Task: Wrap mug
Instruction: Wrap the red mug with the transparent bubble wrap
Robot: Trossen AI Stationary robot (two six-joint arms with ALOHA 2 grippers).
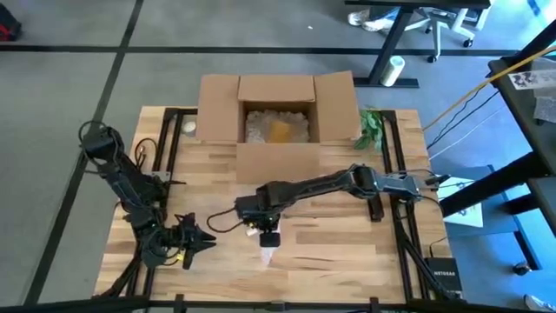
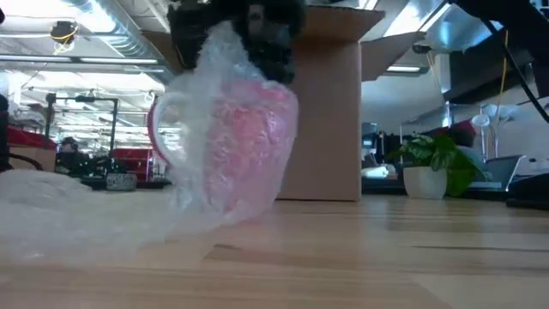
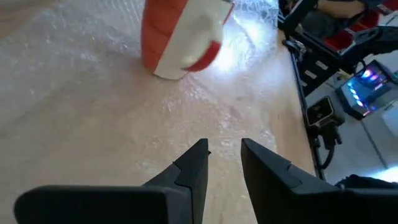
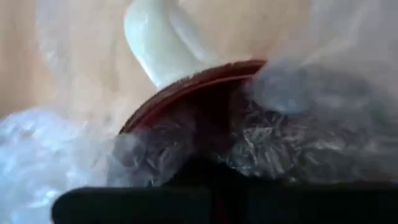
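A red mug (image 2: 240, 137) with a white handle (image 2: 159, 129) is partly covered in clear bubble wrap (image 2: 86, 215), which trails down onto the table on the side toward my left arm. My right gripper (image 1: 269, 236) comes down on the mug's top near the table's front middle and is shut on it. In the high view the mug (image 1: 268, 252) shows just below that gripper. My left gripper (image 1: 204, 241) waits to the left of it, open, low over the wrap (image 3: 93, 112), its fingers pointing toward the mug (image 3: 180, 37). My right gripper holds the mug at its rim (image 4: 199, 81), with bubble wrap bunched over the opening; wrap and the gripper body hide the fingertips. It comes from above, pointing down. The mug hangs tilted below it, handle (image 4: 155, 43) to one side. Whether its base touches the table, I cannot tell.
An open cardboard box (image 1: 278, 113) with pale filler stands at the table's far middle. A small potted plant (image 1: 372, 126) stands to its right. Bare wood lies at the table's front right.
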